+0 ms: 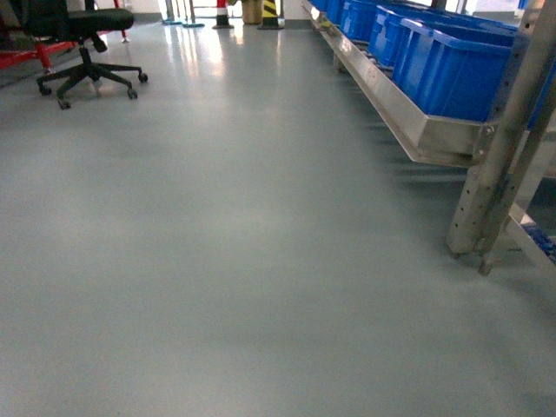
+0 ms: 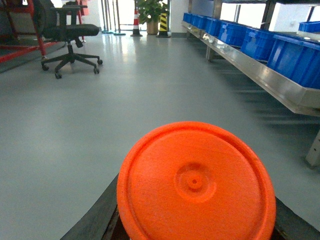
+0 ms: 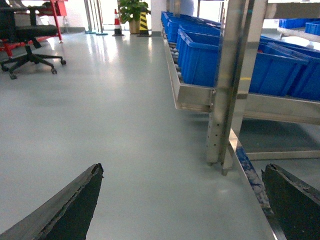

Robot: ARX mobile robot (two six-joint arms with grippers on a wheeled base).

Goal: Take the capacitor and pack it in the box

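- Head view showed only floor (image 1: 243, 261), a rack (image 1: 434, 130) of crates (image 1: 452, 61) and a chair (image 1: 82, 43); no box in sight.
- Left gripper (image 2: 195, 220) clamped an orange disc (image 2: 196, 182), seemingly the capacitor seen end-on; right gripper (image 3: 182, 205) spread, empty.
- Step looked like travel; next, finding the box.

A warehouse: blue crates (image 1: 452, 65) line a steel rack (image 3: 227, 85) over grey floor (image 1: 217, 261).

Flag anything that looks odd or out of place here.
An orange round lid-like disc fills the left wrist view between the left gripper's fingers, apparently held there. No pink box shows anywhere. The right gripper is open and empty. Nothing looks spilled or damaged.
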